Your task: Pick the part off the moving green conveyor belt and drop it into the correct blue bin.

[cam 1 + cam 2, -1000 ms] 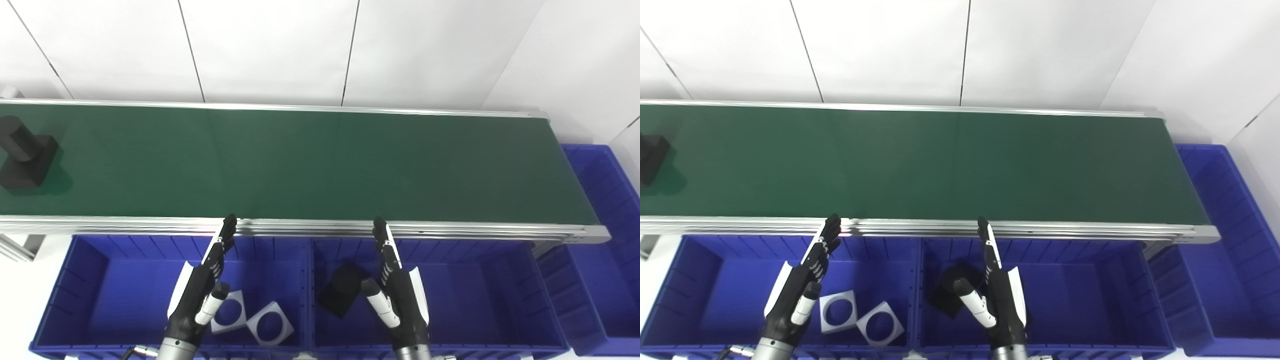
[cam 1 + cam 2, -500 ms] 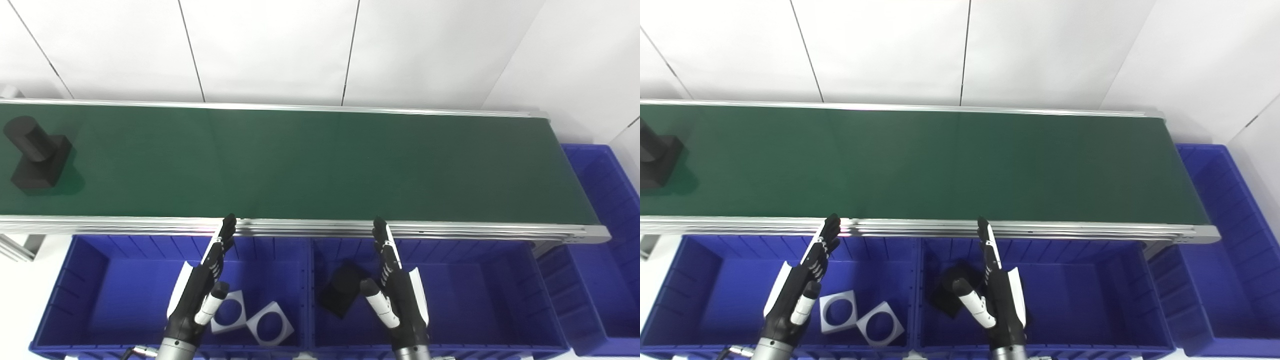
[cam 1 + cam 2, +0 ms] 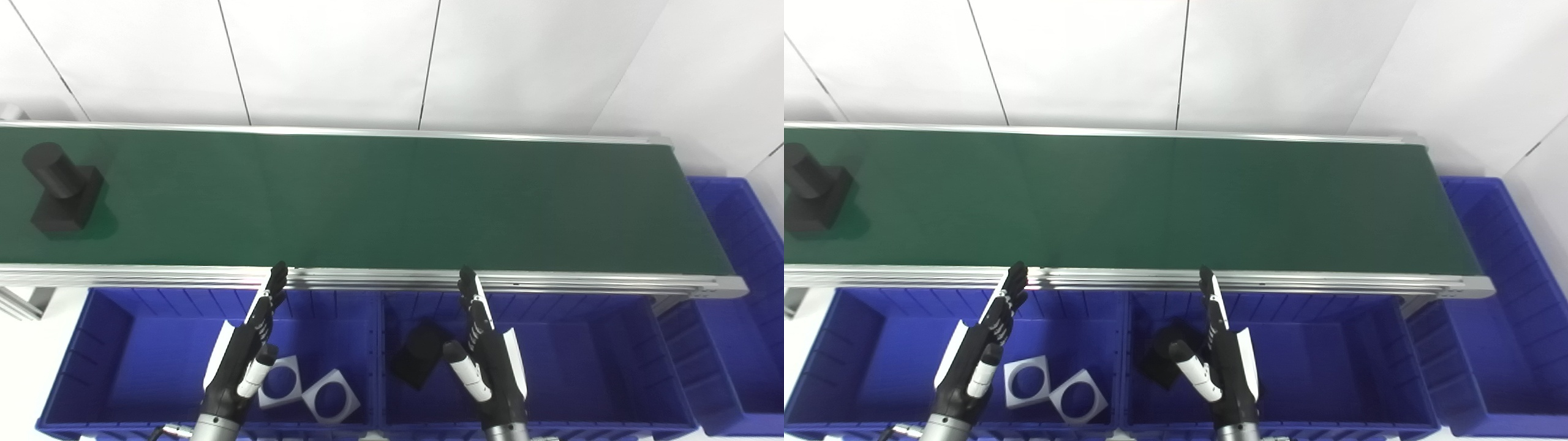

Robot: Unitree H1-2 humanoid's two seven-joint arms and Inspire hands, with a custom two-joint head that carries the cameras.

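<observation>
Stood in a plain room with white wall panels behind a long green belt with shiny metal edges. Sat far off to the left of both hands, out on the belt: a black part (a round peg on a square block). Held up flat, fingers straight and close together, with nothing in them: the left hand and the right hand, fingertips near the belt's front rail. Lay under the left hand, inside a blue bin: two white square rings, side by side. Lay just left of the right hand, in a second blue bin: a black block. Stood beyond the belt's right end, well away from the right hand: a third blue bin. Showed whole in the left eye view, that black part; cut a little by the edge in the right eye view.
</observation>
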